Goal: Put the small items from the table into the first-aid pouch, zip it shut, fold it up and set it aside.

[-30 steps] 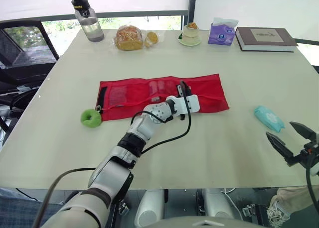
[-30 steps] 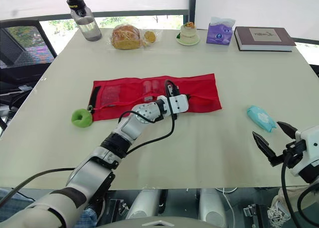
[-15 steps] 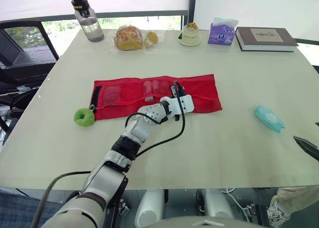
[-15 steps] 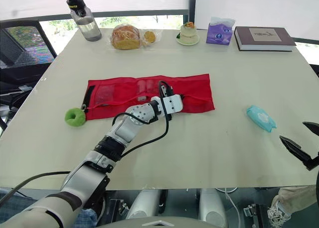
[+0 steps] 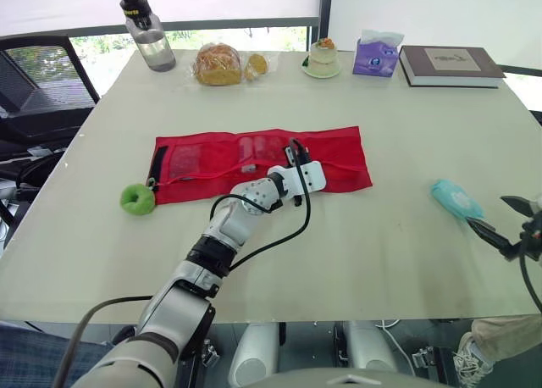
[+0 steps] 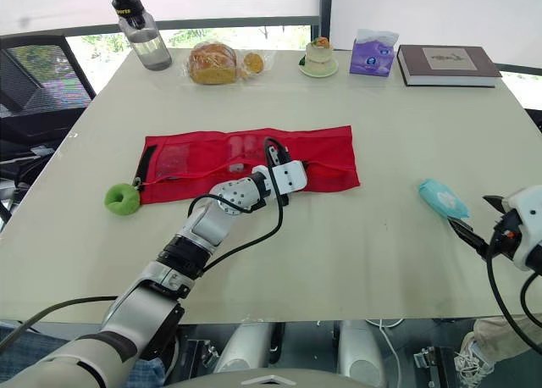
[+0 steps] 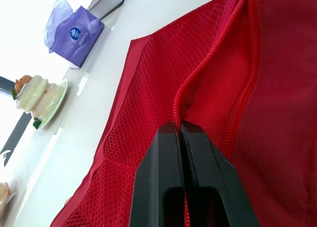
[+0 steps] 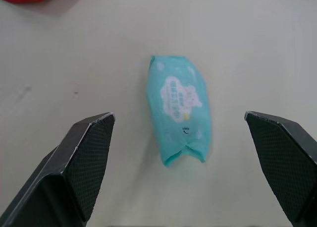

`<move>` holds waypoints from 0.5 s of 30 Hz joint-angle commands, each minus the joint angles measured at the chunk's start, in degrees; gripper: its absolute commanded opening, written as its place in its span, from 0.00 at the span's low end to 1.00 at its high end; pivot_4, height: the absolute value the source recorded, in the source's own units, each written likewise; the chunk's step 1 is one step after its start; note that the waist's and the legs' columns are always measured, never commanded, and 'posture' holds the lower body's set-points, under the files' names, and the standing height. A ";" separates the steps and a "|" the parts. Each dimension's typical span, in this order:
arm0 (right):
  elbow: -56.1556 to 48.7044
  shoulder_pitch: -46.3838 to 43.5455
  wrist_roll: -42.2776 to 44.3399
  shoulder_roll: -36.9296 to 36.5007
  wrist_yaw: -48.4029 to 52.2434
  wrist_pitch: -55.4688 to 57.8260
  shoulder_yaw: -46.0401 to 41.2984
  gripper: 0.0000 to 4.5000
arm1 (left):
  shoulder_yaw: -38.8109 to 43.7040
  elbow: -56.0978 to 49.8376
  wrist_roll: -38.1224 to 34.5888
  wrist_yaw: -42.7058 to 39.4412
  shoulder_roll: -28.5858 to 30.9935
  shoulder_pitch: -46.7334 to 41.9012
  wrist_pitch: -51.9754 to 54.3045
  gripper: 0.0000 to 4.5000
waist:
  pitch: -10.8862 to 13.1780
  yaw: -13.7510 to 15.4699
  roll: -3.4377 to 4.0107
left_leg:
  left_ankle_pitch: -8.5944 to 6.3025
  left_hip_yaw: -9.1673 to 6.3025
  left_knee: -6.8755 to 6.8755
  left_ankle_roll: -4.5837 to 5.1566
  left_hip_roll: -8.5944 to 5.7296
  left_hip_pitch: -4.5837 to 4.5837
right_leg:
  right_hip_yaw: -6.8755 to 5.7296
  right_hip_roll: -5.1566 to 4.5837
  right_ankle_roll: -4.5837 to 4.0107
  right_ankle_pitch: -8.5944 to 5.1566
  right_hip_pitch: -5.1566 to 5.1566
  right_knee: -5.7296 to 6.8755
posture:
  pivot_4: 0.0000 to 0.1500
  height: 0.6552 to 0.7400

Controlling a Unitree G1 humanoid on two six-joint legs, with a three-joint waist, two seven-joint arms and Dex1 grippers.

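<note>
1. The left wrist view gives what the head views cannot. The left gripper's (image 7: 178,127) two black fingers are pressed tight together on the red zip (image 7: 179,95), which gapes open ahead of them across the mesh.
2. In the head views the first-aid pouch (image 5: 212,161) lies unfolded, flat on the table (image 5: 356,252). The left arm is stretched forward, with its gripper at the pouch's near edge, right of the pouch's middle.
3. The right gripper (image 6: 477,219) hangs well off the pouch's right end, fingers spread wide. Its wrist view looks between them at a teal wipes packet (image 8: 178,105), which lies well apart from the pouch.
4. A green round item (image 5: 135,198) sits just beside the pouch's left end.
5. Writing: the packet's print, the purple tissue pack's (image 7: 75,34) round logo and the book (image 5: 449,64) cover beyond the pouch are all too small to read.
</note>
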 commanded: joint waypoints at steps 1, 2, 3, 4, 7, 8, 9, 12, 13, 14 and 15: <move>3.77 -3.60 -1.53 0.30 -0.76 -0.23 2.56 1.00 | 1.04 -3.41 -0.55 -0.10 0.48 0.19 0.42 0.01 | 0.00 0.06 0.00 | 0.00 -0.01 0.00 0.00 0.00 0.00 | -0.01 0.00 0.00 0.00 0.00 0.00 | 1.00 0.92; 5.03 -4.66 -1.71 0.40 -0.50 -0.46 3.36 1.00 | 1.07 -3.54 -0.53 -0.13 0.46 0.19 0.59 0.01 | 0.00 0.04 0.00 | 0.00 -0.02 0.00 0.00 0.00 -0.01 | -0.01 0.01 0.00 0.00 0.00 0.00 | 1.00 0.92; 6.48 -6.27 -1.24 1.07 -0.48 -0.19 4.02 1.00 | 1.12 -3.68 -0.55 -0.16 0.51 0.21 0.70 0.01 | 0.00 0.05 0.00 | 0.00 -0.01 -0.01 0.00 0.00 -0.01 | -0.01 0.01 -0.01 0.00 0.00 0.00 | 1.00 0.92; 8.22 -7.97 -1.36 1.46 -0.70 0.30 5.07 1.00 | 1.22 -3.83 -0.64 -0.21 0.59 0.29 0.78 0.01 | 0.00 -0.02 0.00 | 0.00 -0.02 -0.01 0.00 -0.01 0.00 | -0.01 0.01 -0.01 0.01 0.00 0.01 | 1.00 0.92; 12.59 -10.32 -3.56 0.82 0.39 -0.34 8.14 1.00 | 1.27 -4.14 -0.77 -0.28 0.61 0.40 0.97 0.01 | -0.01 -0.07 0.04 | 0.00 0.01 -0.01 0.00 -0.02 0.01 | 0.03 0.01 -0.02 0.01 0.00 0.03 | 1.00 0.92; 13.74 -10.69 -4.17 0.61 0.89 -0.93 8.82 1.00 | 1.24 -4.24 -0.78 -0.29 0.58 0.42 1.04 0.01 | -0.01 -0.06 0.04 | 0.00 -0.01 0.00 0.00 -0.02 0.00 | 0.01 0.02 -0.02 0.01 0.00 0.02 | 1.00 0.92; 14.73 -11.12 -4.56 0.57 1.26 -1.55 9.24 1.00 | 1.25 -4.35 -0.83 -0.34 0.57 0.44 1.14 0.01 | -0.01 -0.04 0.04 | 0.00 -0.01 0.00 0.00 -0.02 0.01 | 0.01 0.01 -0.02 0.01 0.00 0.03 | 1.00 0.92; 15.49 -11.65 -4.33 0.67 2.54 -2.29 9.30 0.87 | 1.78 -4.22 -0.97 -0.17 0.85 0.11 1.55 0.00 | -0.01 0.01 0.06 | 0.00 0.00 -0.01 0.00 -0.02 0.01 | 0.02 0.02 -0.02 0.02 0.00 0.03 | 1.00 0.92; 15.45 -11.66 -4.22 0.73 2.78 -2.54 9.14 0.81 | 1.99 -4.01 -1.01 -0.03 0.95 -0.10 1.63 0.00 | -0.01 -0.02 0.06 | 0.00 0.00 -0.01 0.00 -0.02 0.00 | 0.02 0.01 -0.02 0.02 0.00 0.02 | 1.00 0.92; 15.16 -11.53 -3.93 0.81 3.04 -2.45 8.82 0.71 | 2.11 -3.71 -1.09 0.05 1.05 -0.30 1.62 0.00 | -0.01 -0.08 0.06 | 0.00 -0.01 -0.01 0.00 -0.02 0.00 | 0.02 0.02 -0.02 0.02 0.00 0.02 | 1.00 0.92; 14.77 -11.26 -3.68 0.82 3.35 -2.35 8.56 0.61 | 2.18 -3.51 -1.19 0.05 1.14 -0.42 1.58 0.00 | -0.01 -0.13 0.06 | 0.00 -0.01 -0.01 0.00 -0.02 0.00 | 0.02 0.02 -0.02 0.02 0.00 0.03 | 1.00 0.92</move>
